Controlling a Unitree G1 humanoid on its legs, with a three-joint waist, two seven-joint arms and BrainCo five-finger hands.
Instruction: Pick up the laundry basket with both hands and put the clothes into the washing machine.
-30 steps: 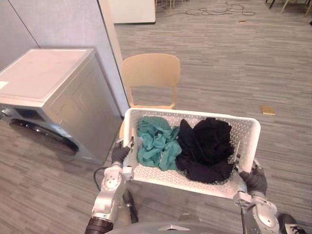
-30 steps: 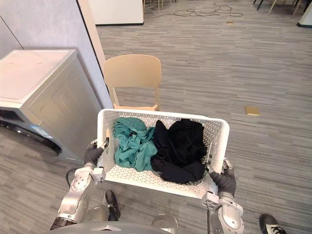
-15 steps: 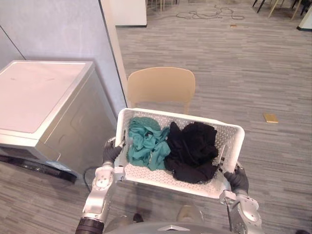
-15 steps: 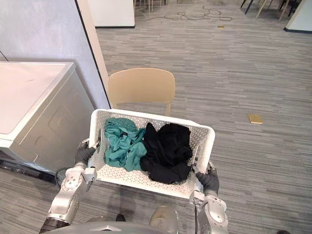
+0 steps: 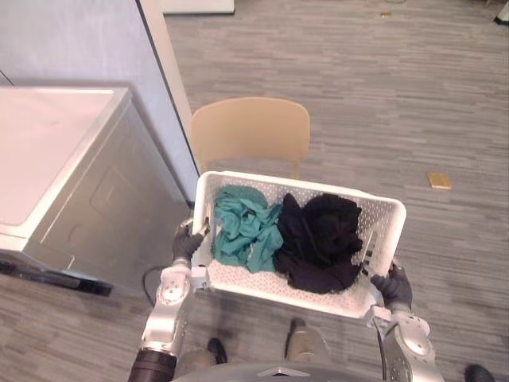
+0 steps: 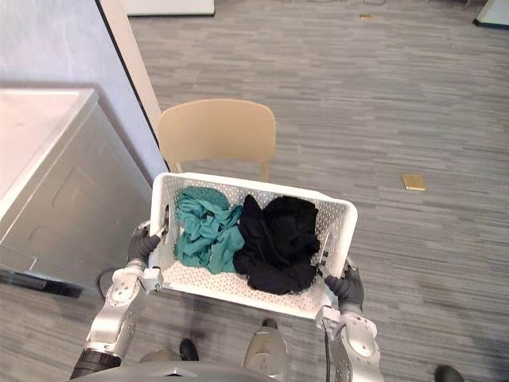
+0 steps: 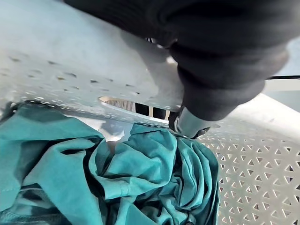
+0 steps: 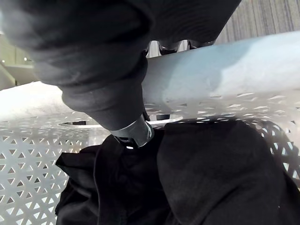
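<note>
I hold the laundry basket (image 5: 286,181) up in front of me, off the floor (image 5: 413,103). My left robot hand (image 5: 186,243) is clenched round the rim at one short end. My right robot hand (image 5: 393,285) is clenched round the rim at the other. Each wrist view shows that hand's dark cover wrapped over the smooth white rim, just above a handle slot.

The basket's long axis runs straight across me, from one robot hand to the other. The washing machine (image 5: 56,151) stands off to my left, so its left end and my left robot hand are the nearer pair. The machine's front faces away from the basket's side, and I see only a dark strip of it low down. I judge that I must come round to that face before any clothes can go in (the door itself is hidden from me).

The basket is stiff white plastic, rectangular, its walls pierced with small triangular holes. Inside lie a crumpled teal garment (image 5: 245,229) at the left and a bunched black garment (image 5: 320,239) at the right, touching in the middle. Both look soft and limp. Just beyond the far rim stands a pale wooden chair (image 5: 250,131) with a curved back.
</note>
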